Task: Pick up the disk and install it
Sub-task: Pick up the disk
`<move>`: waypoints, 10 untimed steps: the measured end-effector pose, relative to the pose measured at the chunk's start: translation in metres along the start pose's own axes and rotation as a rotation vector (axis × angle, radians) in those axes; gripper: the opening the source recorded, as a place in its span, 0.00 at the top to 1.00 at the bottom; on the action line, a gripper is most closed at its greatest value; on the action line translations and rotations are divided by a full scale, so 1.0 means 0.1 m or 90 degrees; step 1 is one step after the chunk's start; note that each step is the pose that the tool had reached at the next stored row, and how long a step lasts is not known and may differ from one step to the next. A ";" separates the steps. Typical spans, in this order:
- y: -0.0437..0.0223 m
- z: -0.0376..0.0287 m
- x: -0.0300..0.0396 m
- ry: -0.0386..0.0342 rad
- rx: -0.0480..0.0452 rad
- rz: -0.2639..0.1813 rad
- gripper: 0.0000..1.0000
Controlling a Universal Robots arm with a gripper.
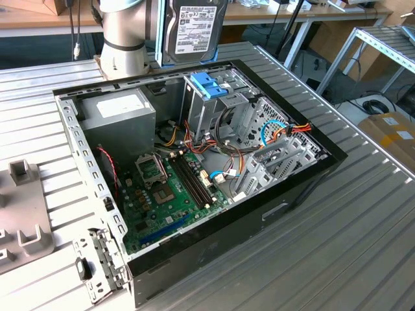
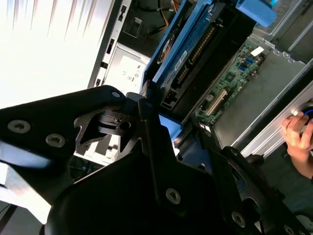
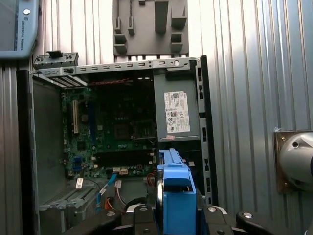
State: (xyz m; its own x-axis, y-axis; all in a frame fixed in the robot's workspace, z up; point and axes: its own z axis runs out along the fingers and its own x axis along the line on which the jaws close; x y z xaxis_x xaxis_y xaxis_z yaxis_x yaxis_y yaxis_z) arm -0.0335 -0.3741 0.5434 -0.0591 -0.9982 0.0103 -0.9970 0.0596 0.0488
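Observation:
The disk (image 1: 194, 27) hangs upright above the far edge of the open computer case (image 1: 285, 201), its white barcode label facing the exterior view and a light-blue carrier frame along its sides. In the first wrist view the disk (image 3: 176, 196) shows edge-on as a blue strip, with my gripper (image 3: 176, 218) shut on it from both sides. In the second wrist view the black gripper body is in front, and the disk (image 2: 195, 44) stretches away from it towards the case interior.
Inside the case lie the green motherboard (image 1: 165, 194), the grey power-supply box (image 1: 117, 113) with a white sticker, and a metal drive cage (image 1: 224, 113) topped by a blue latch piece (image 1: 207, 84). Orange and blue cables (image 1: 279, 129) run nearby. A person's hand (image 2: 296, 134) is close by.

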 end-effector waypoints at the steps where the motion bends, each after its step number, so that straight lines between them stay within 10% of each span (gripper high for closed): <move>1: -0.010 0.000 -0.001 0.0002 0.0000 0.000 0.63; 10: -0.142 0.002 -0.008 0.0016 0.0001 0.000 0.63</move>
State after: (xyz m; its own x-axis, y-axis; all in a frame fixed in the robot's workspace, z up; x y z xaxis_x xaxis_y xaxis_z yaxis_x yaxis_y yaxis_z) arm -0.0193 -0.3741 0.5425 -0.0591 -0.9982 0.0129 -0.9970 0.0596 0.0486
